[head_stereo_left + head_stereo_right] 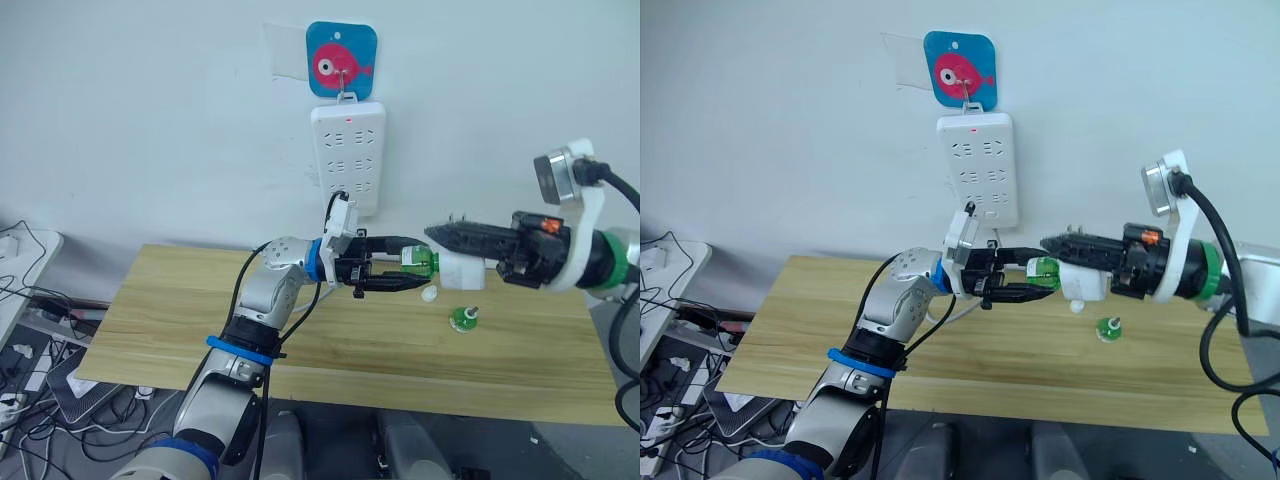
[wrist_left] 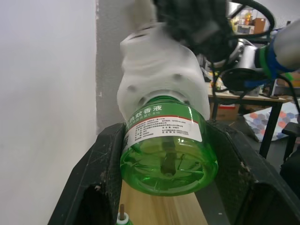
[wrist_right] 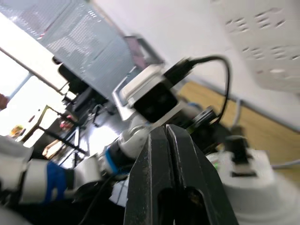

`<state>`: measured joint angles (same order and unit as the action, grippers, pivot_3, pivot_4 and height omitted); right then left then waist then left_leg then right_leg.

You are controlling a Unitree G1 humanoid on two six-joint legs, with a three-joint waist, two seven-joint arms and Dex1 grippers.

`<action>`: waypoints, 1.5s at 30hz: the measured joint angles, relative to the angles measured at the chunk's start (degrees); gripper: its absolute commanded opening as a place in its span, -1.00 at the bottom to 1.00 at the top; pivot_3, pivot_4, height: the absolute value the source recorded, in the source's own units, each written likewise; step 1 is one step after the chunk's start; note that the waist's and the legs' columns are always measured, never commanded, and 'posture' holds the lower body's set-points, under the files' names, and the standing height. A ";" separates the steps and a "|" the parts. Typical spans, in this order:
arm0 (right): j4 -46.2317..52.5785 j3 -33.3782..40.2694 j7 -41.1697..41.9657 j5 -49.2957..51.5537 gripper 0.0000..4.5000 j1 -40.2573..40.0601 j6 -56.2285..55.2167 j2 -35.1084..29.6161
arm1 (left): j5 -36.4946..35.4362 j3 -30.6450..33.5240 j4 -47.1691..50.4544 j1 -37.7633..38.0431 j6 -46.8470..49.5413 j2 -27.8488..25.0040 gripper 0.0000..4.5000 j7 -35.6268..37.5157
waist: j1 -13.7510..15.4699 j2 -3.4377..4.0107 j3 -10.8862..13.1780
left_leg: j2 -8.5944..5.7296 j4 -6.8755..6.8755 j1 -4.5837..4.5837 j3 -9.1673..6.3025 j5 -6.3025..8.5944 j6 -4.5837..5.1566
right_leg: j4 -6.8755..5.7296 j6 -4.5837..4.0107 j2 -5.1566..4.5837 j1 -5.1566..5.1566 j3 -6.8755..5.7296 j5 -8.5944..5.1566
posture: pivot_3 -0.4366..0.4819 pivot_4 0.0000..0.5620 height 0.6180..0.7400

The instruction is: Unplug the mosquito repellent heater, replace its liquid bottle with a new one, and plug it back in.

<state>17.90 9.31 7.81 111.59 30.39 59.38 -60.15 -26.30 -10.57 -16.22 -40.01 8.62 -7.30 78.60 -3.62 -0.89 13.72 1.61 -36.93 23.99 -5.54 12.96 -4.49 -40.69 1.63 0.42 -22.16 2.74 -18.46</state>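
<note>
Above the wooden table [image 1: 180,320] my two grippers meet. The white mosquito repellent heater [image 1: 462,270] is beside my right gripper [image 1: 434,234], which is shut on nothing. A green liquid bottle [image 1: 422,260] sticks out of the heater toward my left gripper [image 1: 410,270], whose two black fingers close around the bottle's body. In the left wrist view the bottle [image 2: 166,145] sits between both fingers, its neck inside the heater [image 2: 159,70]. Another green liquid bottle [image 1: 462,319] stands upright on the table below the right gripper.
A long white power strip [image 1: 348,155] hangs on the wall under a blue hook plate with a pink fish [image 1: 341,60]. A small white cap [image 1: 429,294] lies on the table beside the standing bottle. Cables and boxes clutter the floor at left.
</note>
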 measured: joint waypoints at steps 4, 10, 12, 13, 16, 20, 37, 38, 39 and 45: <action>-3.00 -2.09 -5.60 0.00 -0.99 1.64 0.55 0.71 | -0.77 -0.23 0.73 0.43 1.59 -0.26 0.01 1.04 | 0.00 0.00 0.00 | 0.00 0.00 0.05 0.00 0.00 0.00 | 0.06 -0.01 -0.02 -0.01 -0.01 0.00 | -0.27 -0.31 1.00; -5.81 -3.97 -10.60 -0.08 -0.99 1.36 1.20 0.66 | -2.23 -0.22 3.22 1.29 3.96 -0.56 0.01 1.49 | 0.17 0.00 0.00 | 0.00 -0.01 0.03 -0.01 0.00 0.00 | 0.01 -0.01 -0.02 -0.02 -0.01 0.00 | -0.24 -0.29 1.00; -6.92 -3.97 -11.17 -0.27 -0.99 0.23 1.29 0.65 | -2.64 -0.21 4.00 1.48 4.61 -0.62 0.01 1.49 | 0.22 0.00 0.00 | 0.00 -0.01 0.04 0.00 0.00 0.00 | 0.01 -0.01 -0.02 -0.02 -0.01 0.00 | -0.23 -0.29 1.00; -7.03 -3.93 -11.21 -0.64 -0.99 -0.27 1.35 0.66 | -2.77 -0.21 4.22 1.53 4.83 -0.66 0.01 1.44 | 0.23 0.00 0.00 | 0.00 -0.01 0.04 0.00 0.00 0.00 | 0.01 -0.01 -0.02 -0.02 0.00 0.00 | -0.23 -0.29 1.00; -6.97 -3.49 -10.21 -3.15 -0.99 -4.23 2.00 0.63 | -3.01 -0.16 4.76 1.55 5.94 -0.52 0.01 0.71 | 0.30 0.00 0.00 | 0.00 0.01 0.04 -0.04 0.00 0.00 | 0.04 -0.01 -0.01 -0.02 -0.03 0.00 | -0.22 -0.29 1.00; -5.96 -2.88 -8.90 -4.58 -0.99 -11.14 3.39 0.54 | -3.31 1.17 4.74 1.49 6.78 -0.36 0.01 -0.72 | 0.36 0.00 0.00 | 0.00 -0.01 0.06 -0.02 0.00 0.00 | 0.02 -0.01 -0.02 -0.03 -0.01 0.00 | -0.22 -0.29 1.00; 9.57 3.61 7.62 -0.06 -0.99 -19.30 0.89 -5.52 | 0.08 1.18 0.52 1.08 2.11 -0.23 0.01 -1.76 | 0.22 0.00 0.00 | 0.00 0.00 0.01 -0.02 0.00 0.00 | 0.07 0.02 0.01 0.00 -0.02 -0.01 | -0.28 -0.31 1.00; 9.63 3.40 8.61 -0.06 -0.99 -18.11 0.64 -6.03 | 0.21 1.17 0.16 1.08 1.93 -0.22 0.01 -1.64 | 0.19 0.00 0.00 | 0.00 -0.01 0.01 0.00 0.00 0.00 | 0.07 0.02 0.01 0.00 -0.01 -0.01 | -0.28 -0.31 1.00; 9.56 3.06 9.08 -0.06 -0.99 -16.37 0.16 -6.10 | 0.45 1.15 -0.13 1.06 1.79 -0.23 0.01 -1.60 | 0.11 0.00 0.00 | 0.00 -0.02 0.00 0.00 0.00 0.00 | 0.06 0.02 0.01 0.00 0.00 -0.01 | -0.28 -0.31 1.00; 6.67 -1.10 4.16 0.01 -0.99 -5.66 -1.67 -3.02 | 0.75 0.67 -0.27 0.93 1.01 0.47 0.01 -1.25 | -0.03 0.00 0.00 | 0.01 -0.01 0.02 -0.01 0.00 0.00 | 0.07 0.01 0.00 0.00 -0.01 -0.01 | -0.29 -0.31 1.00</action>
<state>24.56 8.21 11.98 111.60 24.73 57.71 -63.18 -25.55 -9.90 -16.49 -39.08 9.63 -6.83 77.34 -3.65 -0.89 13.72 1.61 -36.94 24.01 -5.55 12.96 -4.50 -40.61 1.64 0.43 -22.16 2.73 -18.46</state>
